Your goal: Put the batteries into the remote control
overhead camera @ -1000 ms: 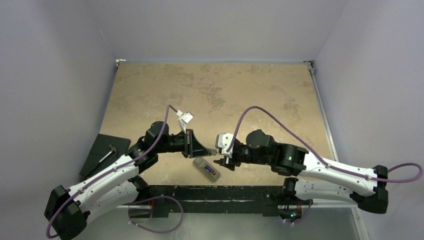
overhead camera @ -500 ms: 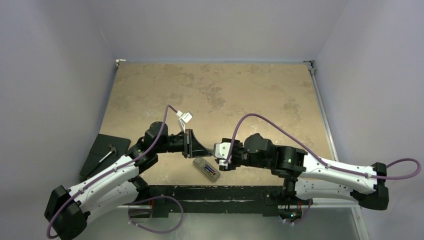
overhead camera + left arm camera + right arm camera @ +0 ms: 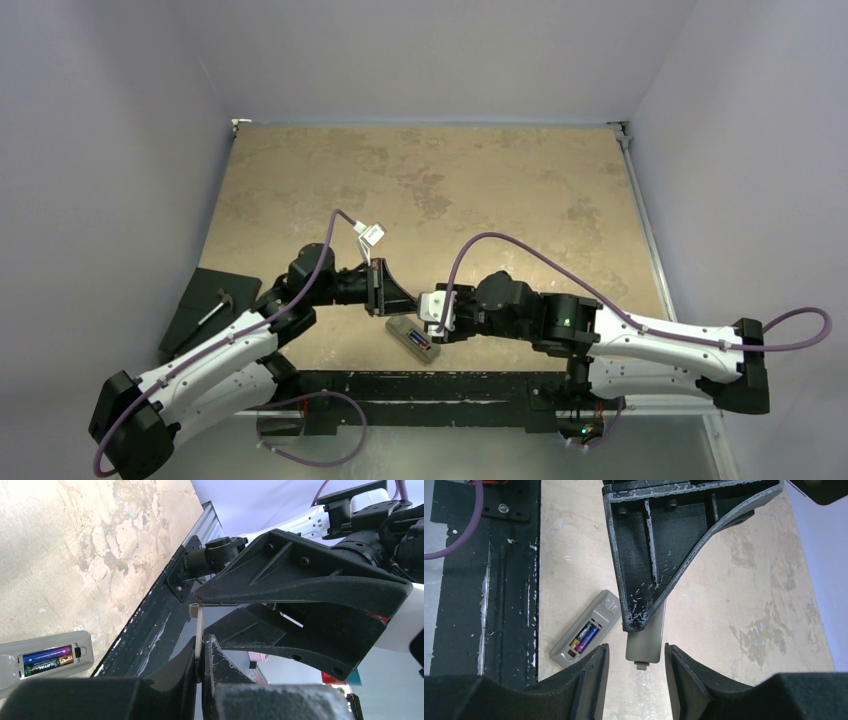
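Observation:
The remote control (image 3: 412,337) lies grey back up near the table's front edge. Both batteries (image 3: 585,637), one purple-blue and one dark with a gold end, sit in its open recess; they also show in the left wrist view (image 3: 47,660). My left gripper (image 3: 398,299) is shut on the flat grey cover piece (image 3: 647,636), which it holds well above the table, beyond the remote. The cover shows edge-on between its jaws (image 3: 200,625). My right gripper (image 3: 636,675) is open, and its fingers straddle the cover's tabbed end without touching it.
A black mat with a small tool (image 3: 205,305) lies at the table's left edge. A black rail (image 3: 430,385) runs along the front edge beside the remote. Grey walls close in the left, the right and the back.
My right arm has turned a little, keeping its open jaws at the cover that the left gripper holds. The left arm and the remote have stayed still.

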